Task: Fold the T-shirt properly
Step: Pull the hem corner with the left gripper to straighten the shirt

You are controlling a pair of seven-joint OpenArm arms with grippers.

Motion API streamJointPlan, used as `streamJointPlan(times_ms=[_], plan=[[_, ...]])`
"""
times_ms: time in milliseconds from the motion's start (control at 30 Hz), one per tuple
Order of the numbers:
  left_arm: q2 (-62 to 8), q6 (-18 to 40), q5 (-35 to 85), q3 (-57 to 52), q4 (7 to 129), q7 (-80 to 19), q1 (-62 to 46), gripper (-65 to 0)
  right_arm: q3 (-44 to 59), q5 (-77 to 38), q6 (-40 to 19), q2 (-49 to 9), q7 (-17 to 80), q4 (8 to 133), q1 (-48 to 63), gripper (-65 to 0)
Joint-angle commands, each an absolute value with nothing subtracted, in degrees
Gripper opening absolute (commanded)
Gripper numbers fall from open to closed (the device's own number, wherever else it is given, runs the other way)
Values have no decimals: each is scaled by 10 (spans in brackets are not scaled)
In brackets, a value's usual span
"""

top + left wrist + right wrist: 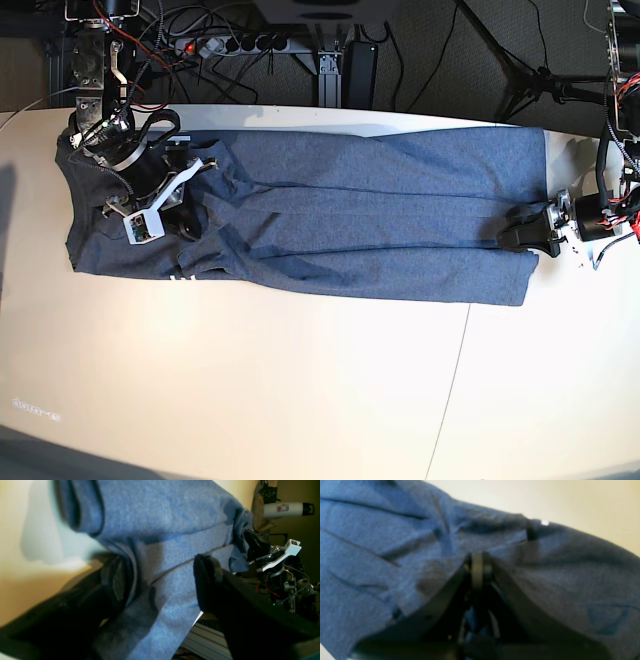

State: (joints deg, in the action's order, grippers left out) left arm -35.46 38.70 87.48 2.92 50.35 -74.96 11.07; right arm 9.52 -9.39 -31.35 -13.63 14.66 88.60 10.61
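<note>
Lying along the far part of the white table point(300, 380), the blue-grey T-shirt point(350, 215) is stretched into a long band, with its side parts already turned in toward the middle, so I judge that the lengthwise folds are done and the cross fold is not yet made. The two arms stand at opposite ends of the cloth, which makes sense for keeping it flat and straight while one end is taken over the other. The right gripper point(185, 232) is at the collar end, on the left of the base view; in its wrist view the jaws are pressed together against the fabric, and cloth gathers into creases around the tips, so it seems to pinch a fold of the shirt there. The left gripper point(160, 580) is at the hem end, on the right of the base view. Its jaws are spread wide, one dark finger point(207, 580) resting on top of the folded hem and the other beside the layers, so the cloth passes between them but is not clamped. I think it is placed for taking the hem.
</note>
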Motion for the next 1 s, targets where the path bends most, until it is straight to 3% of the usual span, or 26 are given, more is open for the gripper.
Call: streamJointPlan(times_ms=[0, 167, 200, 333, 433, 600, 967], plan=[[-359, 400, 850, 30, 507, -757, 114, -212, 99, -101, -328, -143, 133, 894, 100, -650], [-357, 400, 850, 30, 507, -728, 114, -215, 99, -101, -328, -143, 133, 894, 100, -650], [-357, 400, 850, 30, 507, -724, 114, -242, 99, -102, -328, -143, 133, 894, 100, -650], [-357, 400, 850, 30, 507, -714, 114, -517, 99, -116, -328, -143, 133, 894, 100, -650], [-357, 400, 850, 30, 507, -679, 114, -639, 99, -116, -328, -143, 133, 894, 100, -650], [-357, 400, 810, 30, 507, -639, 114, -650, 99, -116, -328, -143, 133, 894, 100, -650], [-357, 400, 747, 30, 550, -649, 114, -650, 99, -116, -328, -143, 133, 894, 100, -650]])
